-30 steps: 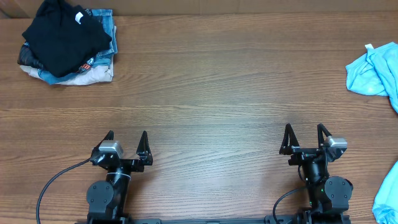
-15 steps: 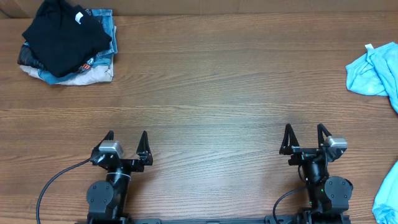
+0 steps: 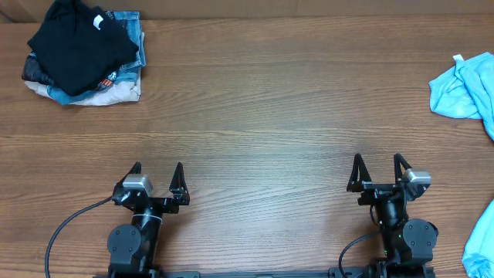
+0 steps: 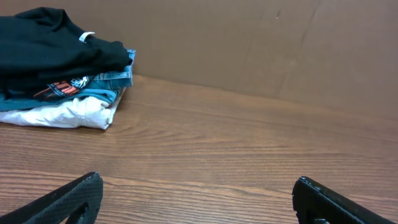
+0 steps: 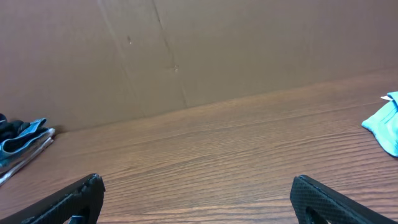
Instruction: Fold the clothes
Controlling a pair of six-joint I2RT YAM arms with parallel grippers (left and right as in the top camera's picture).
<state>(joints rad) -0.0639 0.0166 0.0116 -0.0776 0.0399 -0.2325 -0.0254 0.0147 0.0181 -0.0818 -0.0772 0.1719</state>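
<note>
The clothes, a plain black T-shirt (image 3: pixel 76 48) with a small white tag, lie folded on top of a pile at the table's far left corner. The left wrist view shows the same black T-shirt (image 4: pixel 50 46) at its upper left. My left gripper (image 3: pixel 157 171) stands open near the front edge, far from the pile, with nothing between its fingers. My right gripper (image 3: pixel 377 163) is also open and empty at the front right. In the wrist views the left gripper (image 4: pixel 198 186) and the right gripper (image 5: pixel 196 186) show only bare wood between their tips.
Under the black shirt lie a printed dark garment (image 4: pixel 62 87), denim (image 3: pixel 133 35) and a white garment (image 4: pixel 68 113). Light blue cloth (image 3: pixel 465 89) lies at the right edge, more (image 3: pixel 482 243) at the front right corner. A brown cardboard wall (image 4: pixel 249 43) backs the table.
</note>
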